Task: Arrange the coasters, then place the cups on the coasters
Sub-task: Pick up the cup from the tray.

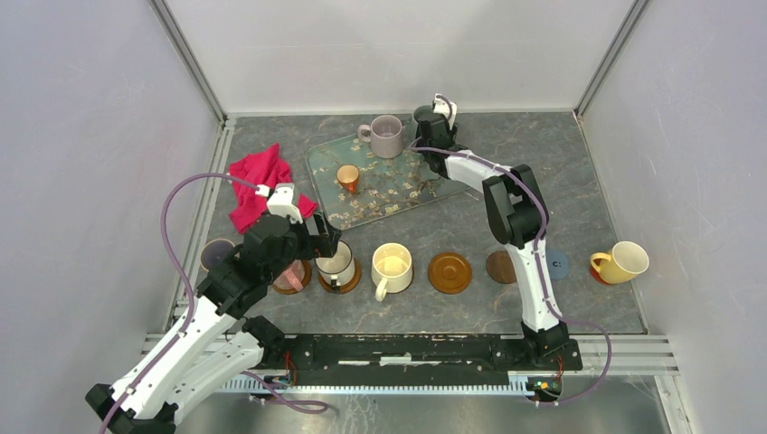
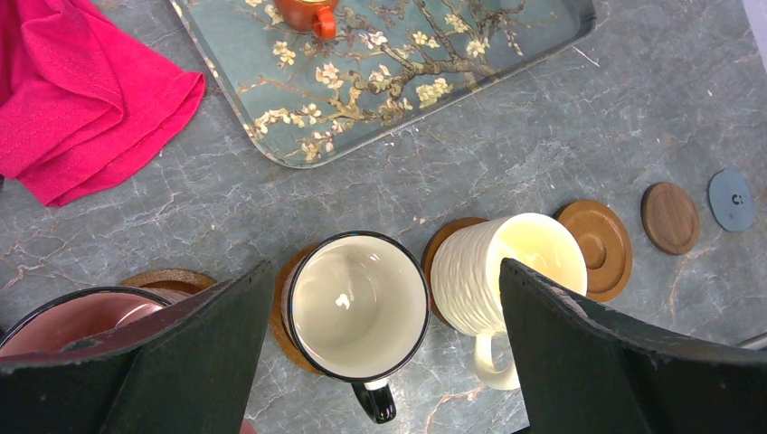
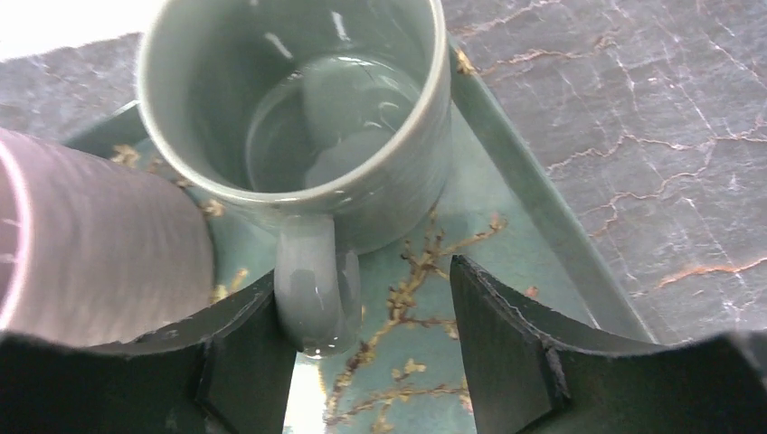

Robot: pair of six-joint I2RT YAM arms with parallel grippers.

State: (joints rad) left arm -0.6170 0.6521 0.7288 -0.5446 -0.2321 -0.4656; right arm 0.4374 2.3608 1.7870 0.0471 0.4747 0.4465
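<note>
My right pincer (image 3: 362, 276) stands apart around the handle (image 3: 312, 289) of the grey-green mug (image 3: 289, 99), not yet clamped. The mug sits at the far right end of the tray (image 3: 516, 172), just beside the mauve mug (image 3: 90, 244). The handle lies close to one finger with a gap to the other, so closing could twist the mug into its neighbour. The handle looks glossy, and lifted by it the mug may swing, slip or catch the tray's rim. My left pincer (image 2: 384, 271) hangs wide apart over the white mug (image 2: 357, 307) on its coaster (image 2: 289, 339), near left on the bench (image 2: 452, 163). Dropping there could nudge the cream mug (image 2: 488, 271).
</note>
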